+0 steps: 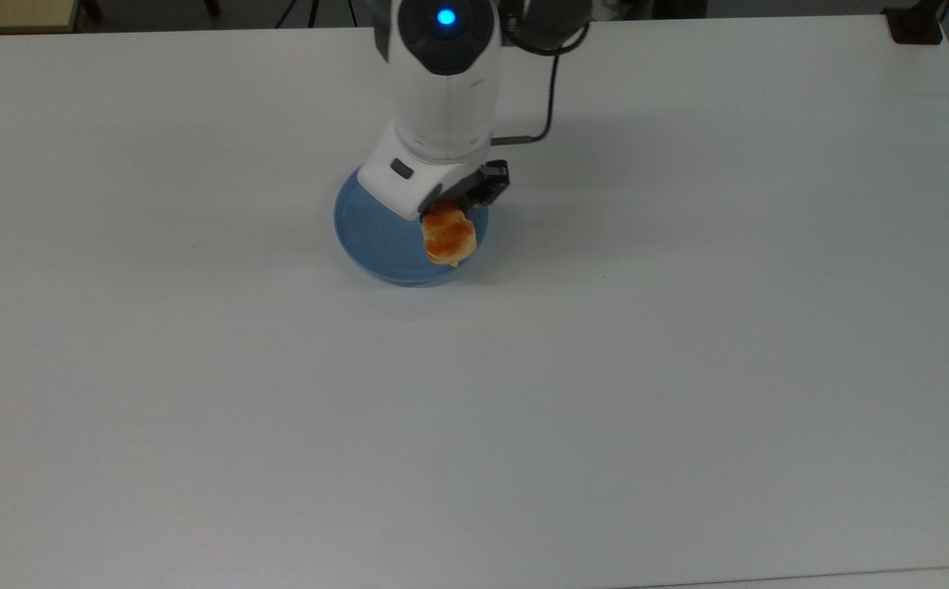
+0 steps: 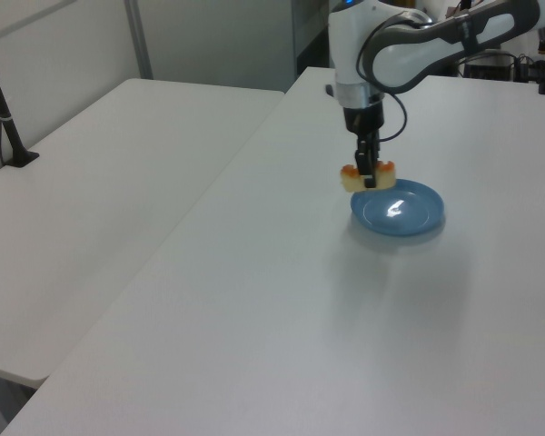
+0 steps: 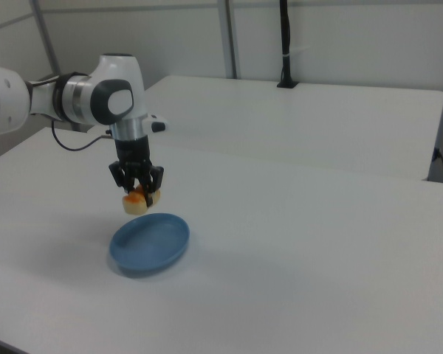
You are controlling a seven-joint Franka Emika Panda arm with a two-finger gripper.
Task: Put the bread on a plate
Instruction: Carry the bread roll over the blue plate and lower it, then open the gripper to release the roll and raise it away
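Note:
The bread [image 1: 448, 236], a small pale roll with glossy orange-brown bumps, hangs in the air with my gripper [image 1: 440, 214] shut on it. In the left view the bread [image 2: 367, 176] and the gripper [image 2: 367, 178] hover just above the near-left rim of the light-blue plate [image 2: 409, 214]. In the right view the bread [image 3: 136, 202] is held by the gripper [image 3: 138, 195] clearly above the plate [image 3: 155, 247], over its far edge. In the top view the bread overlaps the right part of the plate [image 1: 376, 237].
The white table [image 1: 687, 327] stretches wide around the plate. A second white table [image 2: 100, 182] stands beside it across a narrow gap. A black post [image 2: 4, 118] rises partway along that table's far edge.

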